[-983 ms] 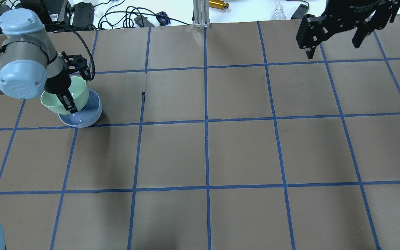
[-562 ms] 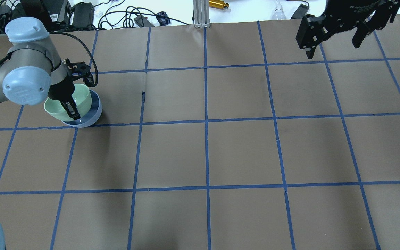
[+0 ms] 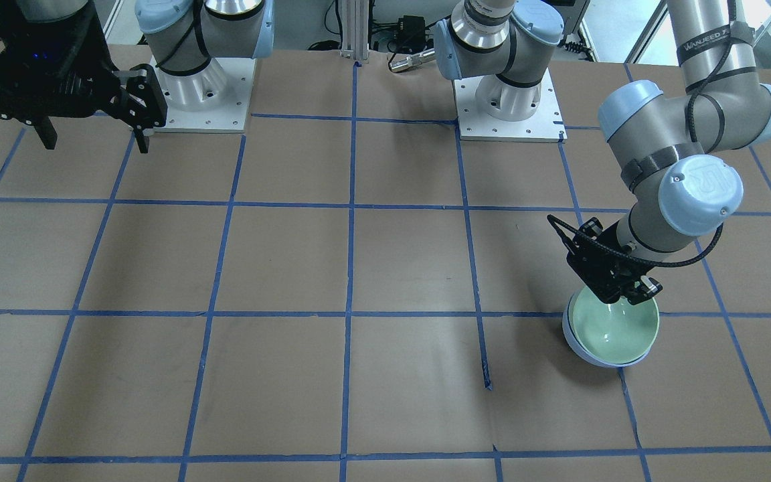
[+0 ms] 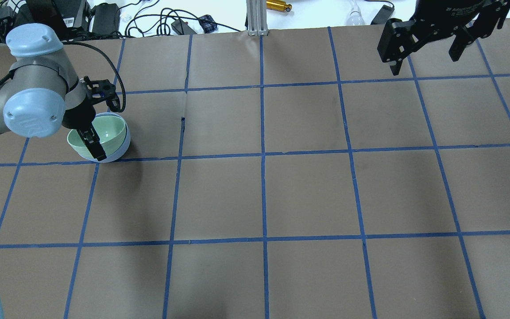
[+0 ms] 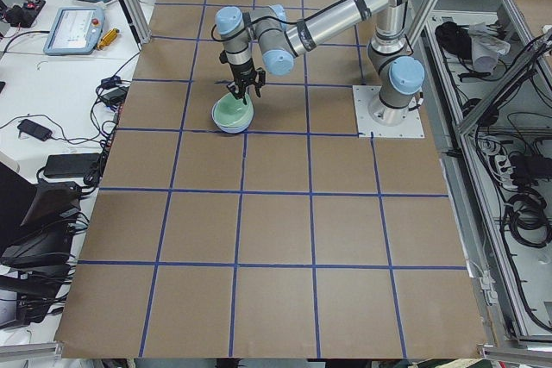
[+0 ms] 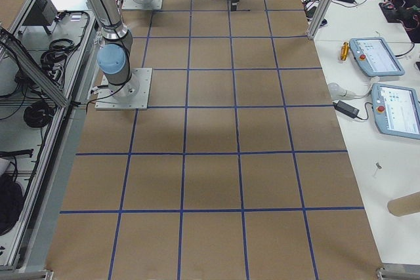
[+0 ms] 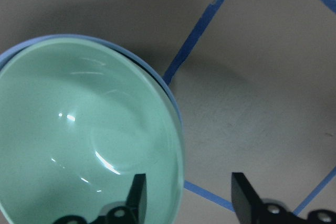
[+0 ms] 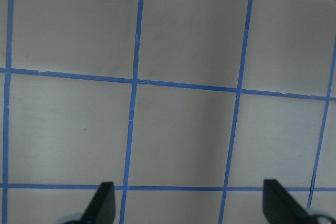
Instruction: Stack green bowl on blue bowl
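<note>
the brown paper-covered table point(image 4: 308, 195), gridded with blue tape, is carrying both bowls on the robot's left side, where the left arm point(image 4: 33, 110) is reaching down over them. the blue bowl point(image 3: 567, 329) is sitting on the table next to a tape crossing, and the green bowl point(image 4: 112, 130) is nesting inside it, with only a thin blue rim showing around the green one. the left gripper point(image 7: 186, 182) is straddling the green bowl's rim with its jaws spread, one finger inside and one outside, pinching nothing, while the right gripper point(image 4: 424, 63) is hovering wide apart and empty over the far right of the table.
</note>
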Robot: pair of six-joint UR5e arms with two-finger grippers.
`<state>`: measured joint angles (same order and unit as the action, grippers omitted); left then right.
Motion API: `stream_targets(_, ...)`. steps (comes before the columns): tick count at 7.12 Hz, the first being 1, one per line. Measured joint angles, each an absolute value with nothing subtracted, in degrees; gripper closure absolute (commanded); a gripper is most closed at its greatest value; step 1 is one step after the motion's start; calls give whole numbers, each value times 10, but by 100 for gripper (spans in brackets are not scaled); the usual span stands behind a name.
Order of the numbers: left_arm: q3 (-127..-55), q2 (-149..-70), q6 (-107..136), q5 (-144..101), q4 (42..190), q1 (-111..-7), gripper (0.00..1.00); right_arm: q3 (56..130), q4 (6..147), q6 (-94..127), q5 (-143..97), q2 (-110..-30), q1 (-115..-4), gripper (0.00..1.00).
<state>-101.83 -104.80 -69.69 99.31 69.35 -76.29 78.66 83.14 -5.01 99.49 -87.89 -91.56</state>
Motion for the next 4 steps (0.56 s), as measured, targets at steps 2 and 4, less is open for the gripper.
stream_targets(2,-981,-1034,-659,981,721,-766,8,787,831,-50,995,-879,-916,0)
stream_targets(4,-951,-1017,-517,964,781,-770,0,787,831,-50,995,-879,-916,0)
